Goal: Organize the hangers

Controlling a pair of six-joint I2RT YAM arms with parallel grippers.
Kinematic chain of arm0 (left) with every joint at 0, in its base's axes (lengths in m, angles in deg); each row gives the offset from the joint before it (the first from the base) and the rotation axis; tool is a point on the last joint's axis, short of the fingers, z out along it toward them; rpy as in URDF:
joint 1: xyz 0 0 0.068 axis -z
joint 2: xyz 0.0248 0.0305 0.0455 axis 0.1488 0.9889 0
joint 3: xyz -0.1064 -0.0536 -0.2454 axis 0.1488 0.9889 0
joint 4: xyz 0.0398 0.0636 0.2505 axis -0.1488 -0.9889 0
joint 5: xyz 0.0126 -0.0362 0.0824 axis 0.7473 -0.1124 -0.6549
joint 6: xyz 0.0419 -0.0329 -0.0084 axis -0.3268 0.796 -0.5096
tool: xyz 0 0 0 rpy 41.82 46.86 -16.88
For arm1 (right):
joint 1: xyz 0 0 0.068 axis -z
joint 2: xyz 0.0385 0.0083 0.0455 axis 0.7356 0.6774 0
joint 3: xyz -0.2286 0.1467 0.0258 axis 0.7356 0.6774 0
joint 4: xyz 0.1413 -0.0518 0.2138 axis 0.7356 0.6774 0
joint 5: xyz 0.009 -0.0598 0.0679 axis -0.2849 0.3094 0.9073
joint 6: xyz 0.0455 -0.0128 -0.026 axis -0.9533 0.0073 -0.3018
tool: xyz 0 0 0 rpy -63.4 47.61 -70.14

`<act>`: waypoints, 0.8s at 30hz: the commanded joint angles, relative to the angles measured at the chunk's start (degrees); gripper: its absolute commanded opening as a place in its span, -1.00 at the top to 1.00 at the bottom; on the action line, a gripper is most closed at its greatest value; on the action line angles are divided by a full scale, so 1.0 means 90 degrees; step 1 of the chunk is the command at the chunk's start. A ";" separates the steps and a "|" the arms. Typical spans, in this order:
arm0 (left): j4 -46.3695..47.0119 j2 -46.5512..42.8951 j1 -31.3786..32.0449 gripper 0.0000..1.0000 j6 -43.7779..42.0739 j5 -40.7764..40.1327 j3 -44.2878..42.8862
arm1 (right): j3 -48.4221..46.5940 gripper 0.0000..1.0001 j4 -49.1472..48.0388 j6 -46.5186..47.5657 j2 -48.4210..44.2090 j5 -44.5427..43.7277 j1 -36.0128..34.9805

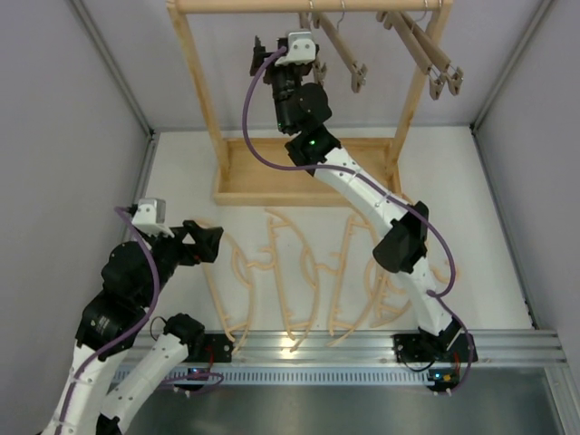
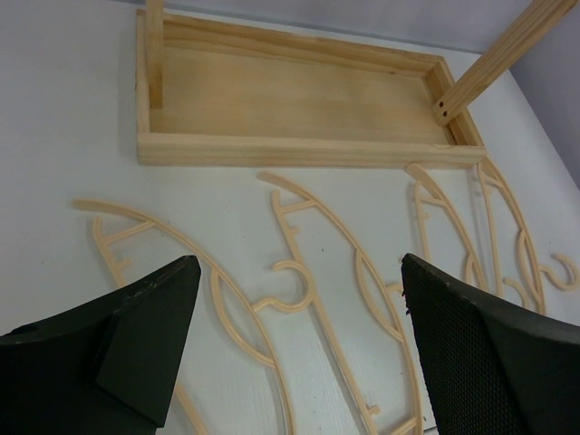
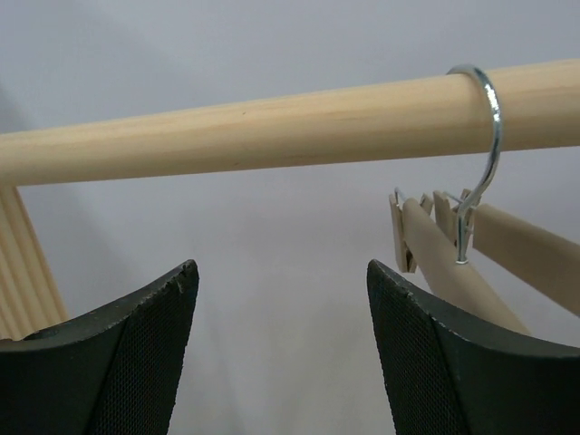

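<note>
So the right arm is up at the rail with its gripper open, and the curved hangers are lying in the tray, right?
Not quite. The curved hangers lie on the table in front of the tray, not in it; the left wrist view shows this. The rest holds: the right gripper is open, up at the rail.
</note>
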 commanded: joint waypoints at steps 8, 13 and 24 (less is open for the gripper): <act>-0.0055 -0.0263 0.0044 -0.96 -0.0069 -0.0228 0.0269 | 0.0094 -0.44 -0.1093 0.0795 -0.0381 -0.0543 0.0237; 0.0004 -0.0292 0.0044 -0.96 -0.0020 -0.0238 0.0367 | 0.0123 -0.44 -0.1210 0.1068 -0.0430 -0.0700 0.0344; 0.0053 -0.0272 0.0083 -0.96 0.0029 -0.0248 0.0455 | 0.0513 -0.44 -0.1484 0.1351 -0.0840 -0.0983 0.0706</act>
